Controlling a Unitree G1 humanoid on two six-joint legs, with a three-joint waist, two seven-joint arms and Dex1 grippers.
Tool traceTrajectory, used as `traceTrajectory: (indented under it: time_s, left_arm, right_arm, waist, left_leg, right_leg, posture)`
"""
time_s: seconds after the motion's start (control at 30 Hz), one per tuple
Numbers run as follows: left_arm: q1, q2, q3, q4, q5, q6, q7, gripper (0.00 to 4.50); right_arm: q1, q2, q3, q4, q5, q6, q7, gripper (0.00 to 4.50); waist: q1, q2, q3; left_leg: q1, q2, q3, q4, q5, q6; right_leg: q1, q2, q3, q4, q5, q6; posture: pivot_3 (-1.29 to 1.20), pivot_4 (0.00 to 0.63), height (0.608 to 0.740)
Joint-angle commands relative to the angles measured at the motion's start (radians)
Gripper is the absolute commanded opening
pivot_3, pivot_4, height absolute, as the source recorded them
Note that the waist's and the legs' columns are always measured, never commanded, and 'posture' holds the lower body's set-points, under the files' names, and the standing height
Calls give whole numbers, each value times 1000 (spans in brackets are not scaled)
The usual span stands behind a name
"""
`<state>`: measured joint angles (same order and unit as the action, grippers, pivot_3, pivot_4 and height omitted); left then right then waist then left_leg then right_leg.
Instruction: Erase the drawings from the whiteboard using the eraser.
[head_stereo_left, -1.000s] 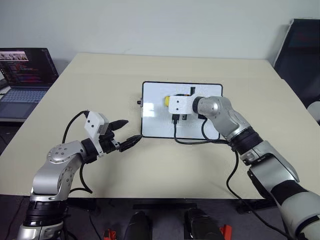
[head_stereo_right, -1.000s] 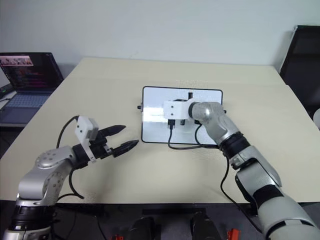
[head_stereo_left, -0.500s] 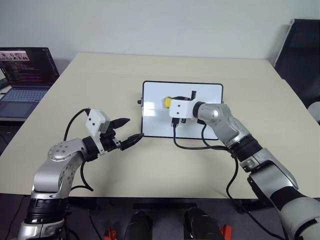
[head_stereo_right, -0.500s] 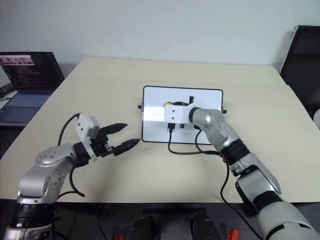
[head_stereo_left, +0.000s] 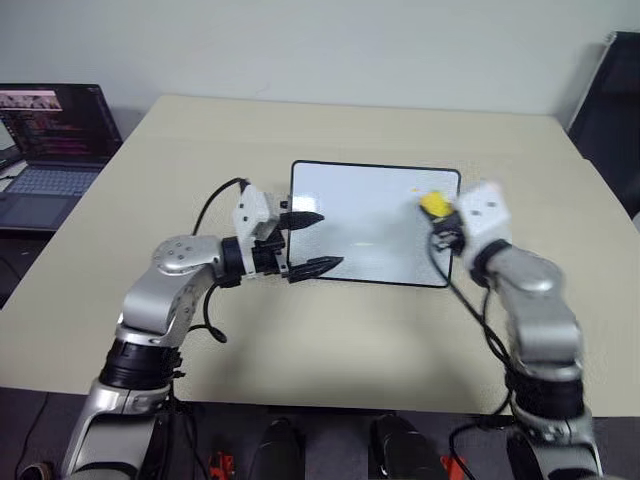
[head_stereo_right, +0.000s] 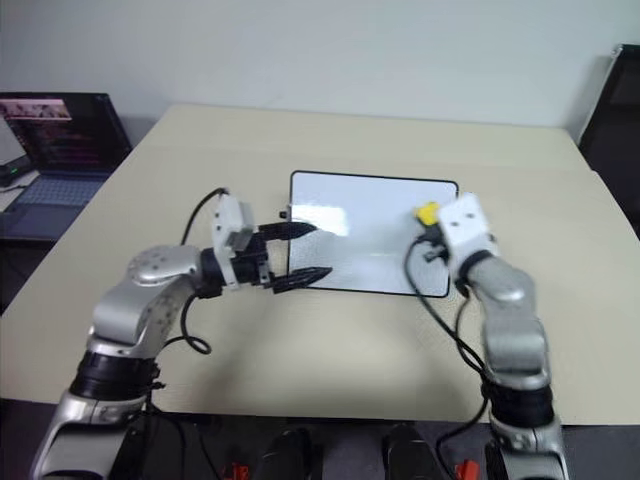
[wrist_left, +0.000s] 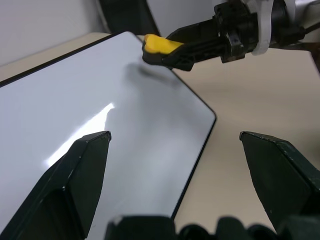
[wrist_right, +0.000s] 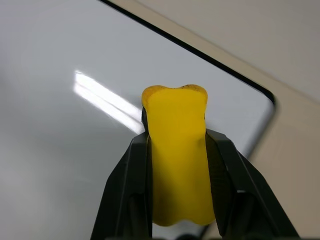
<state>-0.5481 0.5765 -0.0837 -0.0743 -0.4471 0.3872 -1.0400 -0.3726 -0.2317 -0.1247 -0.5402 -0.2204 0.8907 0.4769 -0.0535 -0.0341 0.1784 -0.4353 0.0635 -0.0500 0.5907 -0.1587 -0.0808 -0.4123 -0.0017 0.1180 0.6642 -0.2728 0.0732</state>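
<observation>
Yellow eraser (wrist_right: 177, 150), clenched in the right tool (head_stereo_left: 441, 216) above the whiteboard's (head_stereo_left: 370, 225) right edge, should be set down on the worktop to the right of the clean board while the released left tool (head_stereo_left: 310, 243) stays clear above the board.

Counter (head_stereo_left: 330, 340): beige, spanning the frame. Whiteboard (head_stereo_left: 375, 215): centre, black-framed, lying flat, surface glossy. Eraser (head_stereo_left: 434, 205): yellow, at the board's right edge, clamped in the right gripper (head_stereo_left: 440, 213). Left gripper (head_stereo_left: 318, 241): centre-left, jaws parted, tips over the board's left edge. Laptop (head_stereo_left: 50, 140): upper left, lid up, screen lit. Dark chair (head_stereo_left: 610, 110): upper right edge.
</observation>
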Motion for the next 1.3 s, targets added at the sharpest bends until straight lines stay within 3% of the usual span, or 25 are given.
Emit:
traceTrajectory:
  time_s: [0.03, 0.13, 0.3, 0.53, 0.97, 1.3]
  left_arm:
    - [-84, -51, -51, 38, 18, -63, -65, 4500]
    - [-156, -127, -123, 120, 48, -119, -130, 4500]
    - [-231, -200, -193, 226, 92, -194, -227, 4500]
    - [-294, -273, -271, 323, 143, -255, -333, 4500]
    - [-306, -299, -263, 360, 228, -281, -280, 4500]
    - [-276, -276, -231, 323, 223, -247, -221, 4500]
  right_arm:
    - [93, -9, -143, -199, 15, 144, -35, 1102]
    - [237, -40, -196, -210, 15, 163, -48, 1102]
    - [288, 4, -221, -142, 79, 148, -83, 1102]
    - [186, 16, -249, 65, 161, 75, -150, 1102]
    - [71, -49, -245, 313, 241, -45, -217, 1102]
    - [51, -91, -239, 343, 307, -83, -223, 4459]
  waist:
    - [4, 0, 0]
    - [11, 0, 0]
    - [-12, 1, 0]
    - [-29, 1, 0]
    - [-29, 2, 1]
    - [-29, 3, 1]
  left_leg:
    - [0, 0, 0, 0, 0, 0]
    - [1, -1, 0, 3, 0, 0]
    - [3, -1, 3, 4, 1, 0]
    - [3, -1, 3, 4, 1, 1]
    - [3, -1, 2, 2, 1, 2]
    - [3, -1, 1, 2, 1, 2]
  right_leg:
    - [0, 0, 0, 0, 0, 0]
    - [3, -1, 0, -1, -1, -1]
    - [4, -1, 4, -1, 0, -4]
    - [4, 0, 5, -1, 1, -2]
    - [4, 0, 4, -1, 2, 2]
    - [4, 0, 4, 0, 3, 3]
  posture:
    - [0, 150, 740]
    - [0, 150, 740]
    - [0, 150, 740]
    - [0, 150, 740]
    - [0, 150, 740]
    - [0, 150, 740]
